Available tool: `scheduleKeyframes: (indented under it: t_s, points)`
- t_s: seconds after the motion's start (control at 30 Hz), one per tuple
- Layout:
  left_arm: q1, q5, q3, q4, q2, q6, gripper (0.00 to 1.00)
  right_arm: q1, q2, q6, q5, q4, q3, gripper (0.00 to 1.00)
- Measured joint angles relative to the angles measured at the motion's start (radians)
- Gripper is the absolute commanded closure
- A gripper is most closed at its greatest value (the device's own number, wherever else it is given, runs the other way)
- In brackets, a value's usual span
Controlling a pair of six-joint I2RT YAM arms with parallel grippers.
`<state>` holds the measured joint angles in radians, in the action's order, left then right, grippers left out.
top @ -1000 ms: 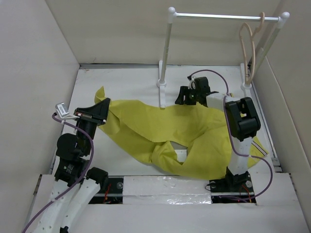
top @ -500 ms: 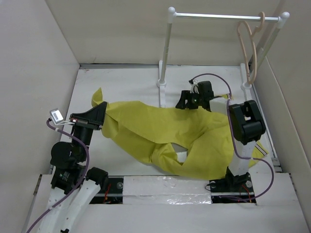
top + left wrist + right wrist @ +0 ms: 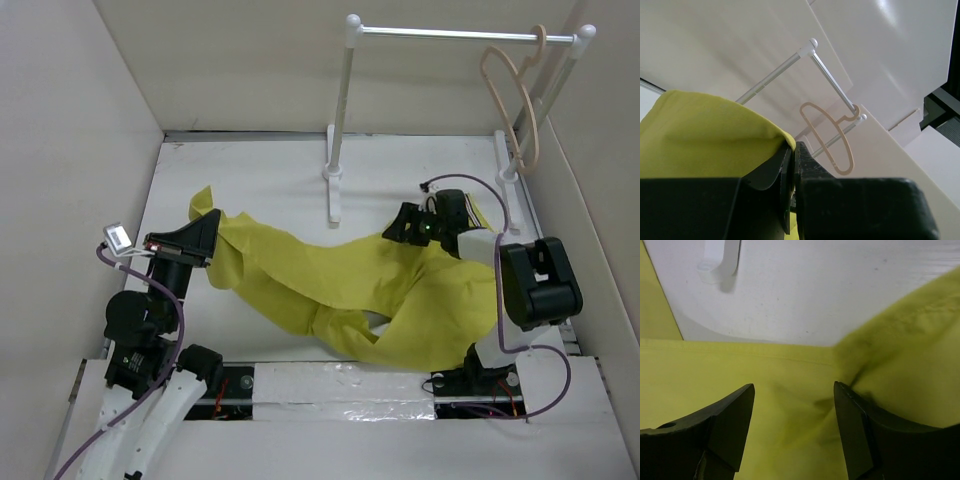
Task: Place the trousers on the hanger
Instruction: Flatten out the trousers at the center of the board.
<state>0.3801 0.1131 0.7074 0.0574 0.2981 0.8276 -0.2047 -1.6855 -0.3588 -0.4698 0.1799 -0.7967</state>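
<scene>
my left gripper (image 3: 207,232) keeps one end of the trousers (image 3: 330,275) pinched. the right gripper (image 3: 792,405), fingers spread, has drawn back toward me and the cloth now lies narrower. the hanger (image 3: 842,170) still hangs on the rail (image 3: 460,34), so nothing is threaded yet.

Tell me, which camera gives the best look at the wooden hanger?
The left wrist view: the hanger shows its whole rounded outline and hook over the rail. The top external view shows it slanted, at the rail's right end. The right wrist view misses it.
</scene>
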Motion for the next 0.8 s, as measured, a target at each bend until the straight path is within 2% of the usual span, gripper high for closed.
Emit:
scheduleKeyframes:
  t_s: [0.13,0.27,0.33,0.5,0.8]
  points:
    - [0.0,-0.008,0.001,0.022,0.031,0.0,1.0,0.128,0.043,-0.043,0.009,-0.016,-0.024,0.37]
    - [0.0,-0.011,0.001,0.03,0.054,-0.004,1.0,0.257,0.041,-0.068,0.1,-0.034,-0.116,0.36]
    - [0.0,-0.013,0.001,0.035,0.055,-0.008,1.0,0.288,0.034,-0.068,0.175,-0.069,-0.177,0.31]
    - [0.0,-0.027,0.001,0.069,0.055,-0.009,1.0,0.335,-0.055,-0.053,0.335,-0.134,-0.335,0.29]
    - [0.0,-0.058,-0.016,0.134,0.058,-0.007,1.0,0.434,-0.245,-0.006,0.43,-0.376,-0.491,0.31]
